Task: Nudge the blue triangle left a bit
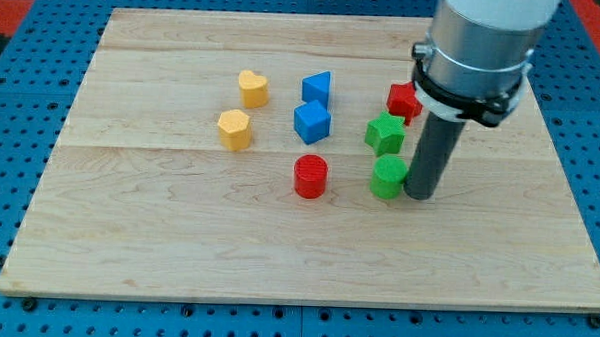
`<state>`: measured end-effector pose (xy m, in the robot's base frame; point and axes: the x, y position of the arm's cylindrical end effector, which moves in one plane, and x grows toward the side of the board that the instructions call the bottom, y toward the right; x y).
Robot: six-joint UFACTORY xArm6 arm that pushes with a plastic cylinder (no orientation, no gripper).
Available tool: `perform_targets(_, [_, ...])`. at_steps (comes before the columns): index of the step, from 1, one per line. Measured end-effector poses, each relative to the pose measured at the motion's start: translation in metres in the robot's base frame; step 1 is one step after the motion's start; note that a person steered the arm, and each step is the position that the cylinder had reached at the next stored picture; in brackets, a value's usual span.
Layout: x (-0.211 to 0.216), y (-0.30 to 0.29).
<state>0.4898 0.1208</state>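
Observation:
The blue triangle (318,87) sits on the wooden board (178,234) near the view's top centre. A blue cube (312,121) lies just below it. My tip (418,196) rests on the board at the right, touching or almost touching the right side of a green cylinder (388,179). The tip is well to the right of and below the blue triangle. The arm's grey body (481,45) hangs over the upper right of the board.
A yellow heart and a yellow hexagon block lie left of the blue blocks. A red cylinder (311,176) is below the blue cube. A green star (385,132) and a red star (403,101) stand right of the blue blocks, the red one partly hidden by the arm.

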Motion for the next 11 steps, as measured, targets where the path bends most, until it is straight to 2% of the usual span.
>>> perform_targets(2, [-0.002,-0.005])
perform_targets(4, [0.012,0.047])
perform_targets(6, [0.006,0.052])
perform_targets(8, [-0.055,0.088])
perform_targets(11, [-0.169,0.086])
